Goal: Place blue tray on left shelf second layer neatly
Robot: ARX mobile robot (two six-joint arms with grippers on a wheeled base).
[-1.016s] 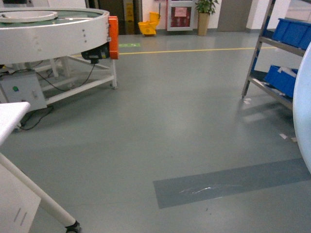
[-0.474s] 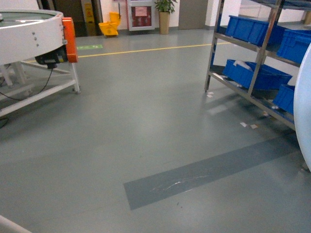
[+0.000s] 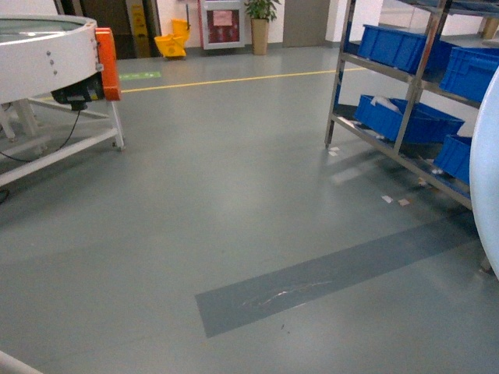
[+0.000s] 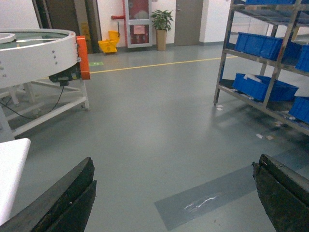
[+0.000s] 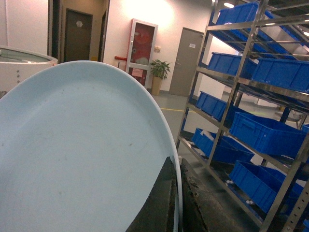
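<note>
The blue tray (image 5: 82,154), a pale round dish, fills the left of the right wrist view, held on edge. My right gripper (image 5: 176,166) is shut on its rim, one dark finger (image 5: 161,203) on each side. In the head view only the tray's curved edge (image 3: 487,179) shows, at the far right. The steel rack (image 3: 413,86) stands to the right, beyond the tray. Its second tier (image 3: 390,72) carries dark-blue bins (image 3: 398,47). My left gripper (image 4: 174,166) hangs open over bare floor, nothing between its fingers (image 4: 72,193).
A white round conveyor table (image 3: 47,54) with an orange panel (image 3: 107,62) stands at the far left. A yellow mop bucket (image 3: 173,39) and potted plant (image 3: 261,23) are by the back wall. A dark floor patch (image 3: 327,273) lies ahead. A white tabletop corner (image 4: 9,169) sits left.
The head view has swung right. The conveyor table slid left and the rack came further into view, most of it in the first half second. The tray keeps its place at the right edge.
</note>
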